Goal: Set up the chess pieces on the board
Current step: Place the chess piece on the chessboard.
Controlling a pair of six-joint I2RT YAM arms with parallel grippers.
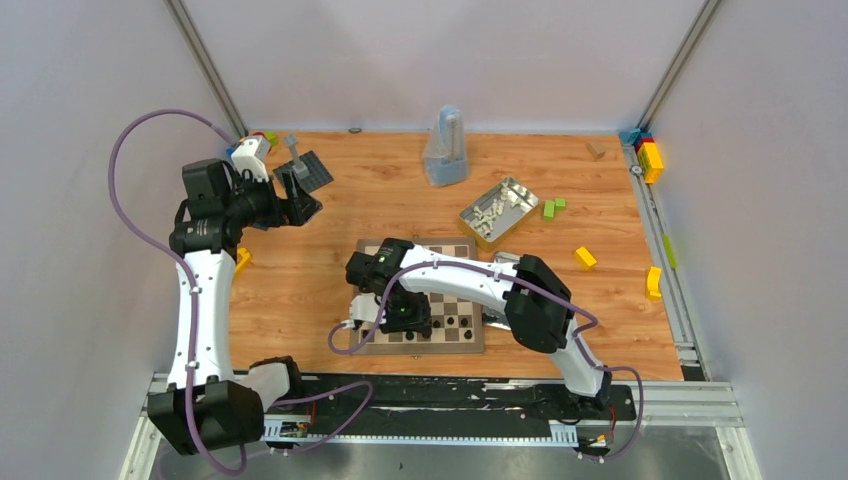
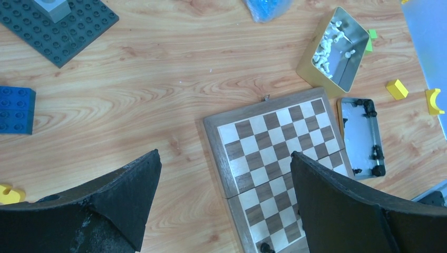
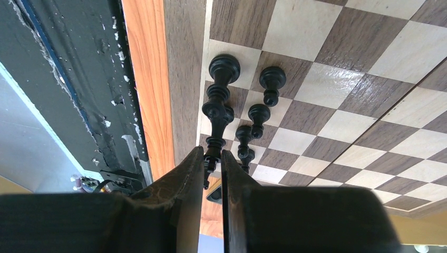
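The board (image 1: 450, 252) lies in the middle of the table, near the front edge. Several black chess pieces (image 3: 223, 68) stand in its two nearest rows. My right gripper (image 3: 212, 155) reaches down over the middle of those rows and is shut on a small black piece (image 3: 213, 143) held between its fingers, just above the board edge. My left gripper (image 2: 225, 154) hangs high over the table's back left (image 1: 300, 200), open and empty, looking down on the board (image 2: 274, 142). A gold tin (image 1: 497, 210) holds white chess pieces (image 2: 329, 50).
A shiny tin (image 2: 361, 137) with a few black pieces lies right of the board. A grey studded plate (image 1: 312, 170), a blue block (image 2: 16, 109) and a blue bag (image 1: 445, 150) sit at the back. Green blocks (image 1: 553, 208) and yellow blocks (image 1: 585, 257) lie to the right.
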